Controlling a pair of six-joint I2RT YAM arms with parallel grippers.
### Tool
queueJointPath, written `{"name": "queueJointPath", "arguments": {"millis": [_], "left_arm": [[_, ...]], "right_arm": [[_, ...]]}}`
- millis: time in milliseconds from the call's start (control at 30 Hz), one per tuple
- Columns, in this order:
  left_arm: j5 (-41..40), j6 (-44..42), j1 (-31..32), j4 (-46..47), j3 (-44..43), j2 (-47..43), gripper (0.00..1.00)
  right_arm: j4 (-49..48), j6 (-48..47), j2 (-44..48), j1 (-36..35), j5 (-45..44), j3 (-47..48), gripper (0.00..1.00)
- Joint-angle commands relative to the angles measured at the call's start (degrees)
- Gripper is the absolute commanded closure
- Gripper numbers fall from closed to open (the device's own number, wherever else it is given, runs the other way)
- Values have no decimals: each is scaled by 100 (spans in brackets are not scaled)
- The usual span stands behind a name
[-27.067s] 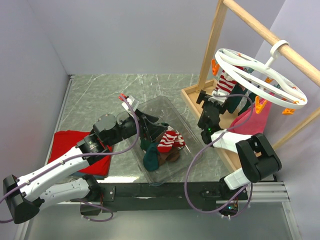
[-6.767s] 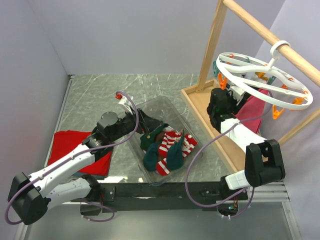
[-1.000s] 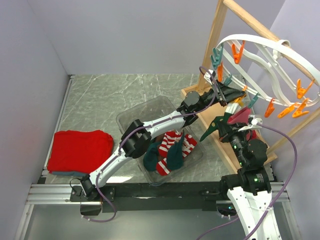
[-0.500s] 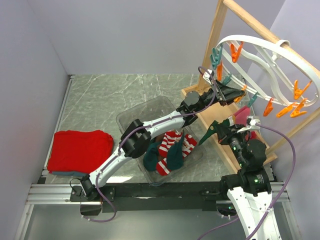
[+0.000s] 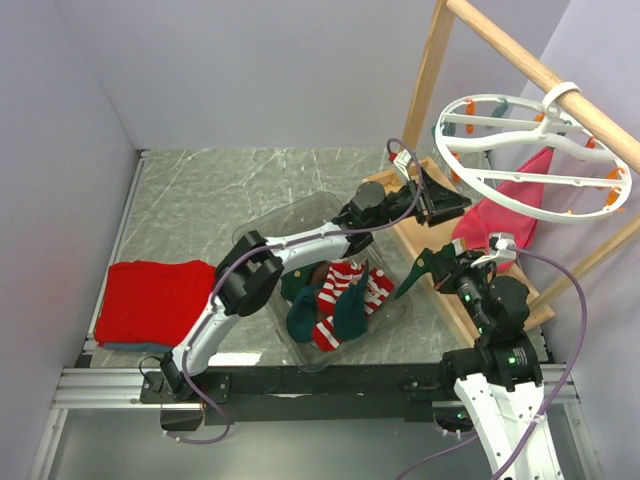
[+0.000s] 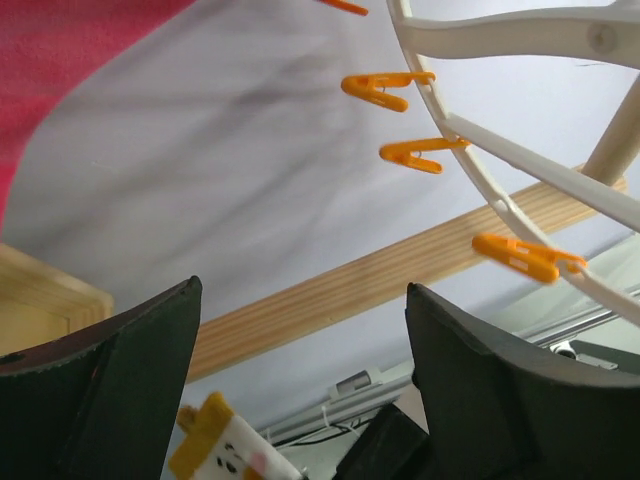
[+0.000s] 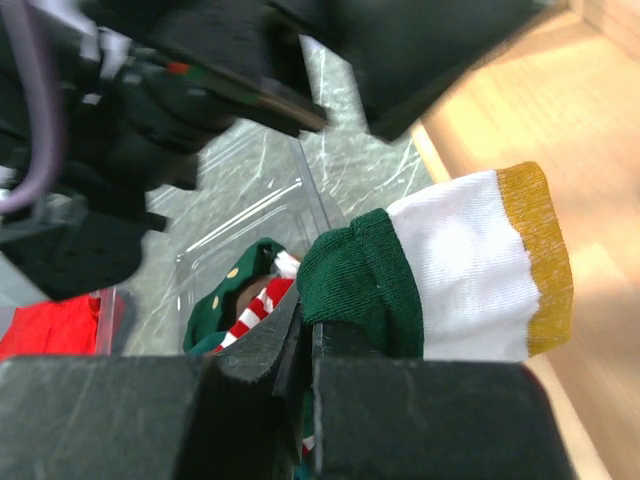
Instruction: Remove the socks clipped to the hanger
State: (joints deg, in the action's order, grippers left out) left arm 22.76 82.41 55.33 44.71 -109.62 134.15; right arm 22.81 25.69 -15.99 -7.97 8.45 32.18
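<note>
Top view: hanger [image 5: 556,95] hooked on wooden rail [image 5: 505,45], pink sock [image 5: 490,220] clipped beneath. Other socks [image 5: 340,300] lie in clear bin [image 5: 290,215].
Left wrist: left gripper [image 6: 300,300] spread wide, empty, below orange pegs [image 6: 520,255].
Right wrist: right gripper [image 7: 308,330] clenched on green sock [image 7: 360,275].

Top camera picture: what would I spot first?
The big white plastic ring hanger on the wooden rail, upper right, with one pink fabric sock dangling from it. In the middle, a clear plastic tub holds striped and green socks, and a flat red cloth lies far left.
</note>
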Motion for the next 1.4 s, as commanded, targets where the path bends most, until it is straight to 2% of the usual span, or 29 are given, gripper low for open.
{"name": "queueJointPath", "arguments": {"millis": [0, 133, 300, 333, 467, 600, 700, 800, 933, 967, 1067, 1133, 1267, 1300, 1367], "left_arm": [[360, -454, -110, 257, 746, -924, 12], [641, -726, -233, 240, 1670, -1460, 14], [633, -1709, -330, -277, 3058, -2585, 14], [589, -1902, -330, -670, 3226, -2761, 14], [151, -2719, -330, -1235, 4288, -3883, 14], [-367, -3108, -321, -1605, 5204, -4817, 14], [-912, -3310, -321, -1886, 5854, -5617, 13], [-1395, -3547, -312, -2367, 6277, -6382, 12], [-1906, -3750, -321, -2949, 6725, -7391, 11], [-1986, -3733, -312, -3011, 6926, -7542, 11], [-2144, -3592, -321, -3126, 7375, -8078, 11], [-2206, -3452, -321, -3187, 7682, -8394, 11], [-2259, -3328, -312, -3416, 8026, -8800, 11], [-2259, -3311, -312, -3477, 8079, -8887, 11], [-2450, -3284, -312, -3696, 8176, -9116, 10]], "right_arm": [[57, 41, -36, 6, 104, 165, 100], [145, 32, -167, 6, 253, 209, 100], [110, -3, -221, -12, 517, 174, 100], [101, -12, -203, -3, 544, 174, 100], [57, 23, -220, -3, 815, 201, 100], [-276, 286, -352, -143, 1413, 8, 100], [-628, 533, -405, -652, 1380, -177, 100], [-961, 638, -606, -1495, 844, -195, 100], [-1488, 901, -1273, -2734, 124, -186, 100], [-1638, 946, -1397, -3224, -156, -212, 100], [-2227, 1043, -2020, -4034, -684, -169, 100], [-2587, 1095, -2600, -4282, -818, -99, 99], [-2940, 1218, -3410, -4407, -888, 86, 90], [-2914, 1262, -3594, -4415, -1132, 112, 74], [-2782, 1324, -3701, -4406, -1292, 235, 53]]}}
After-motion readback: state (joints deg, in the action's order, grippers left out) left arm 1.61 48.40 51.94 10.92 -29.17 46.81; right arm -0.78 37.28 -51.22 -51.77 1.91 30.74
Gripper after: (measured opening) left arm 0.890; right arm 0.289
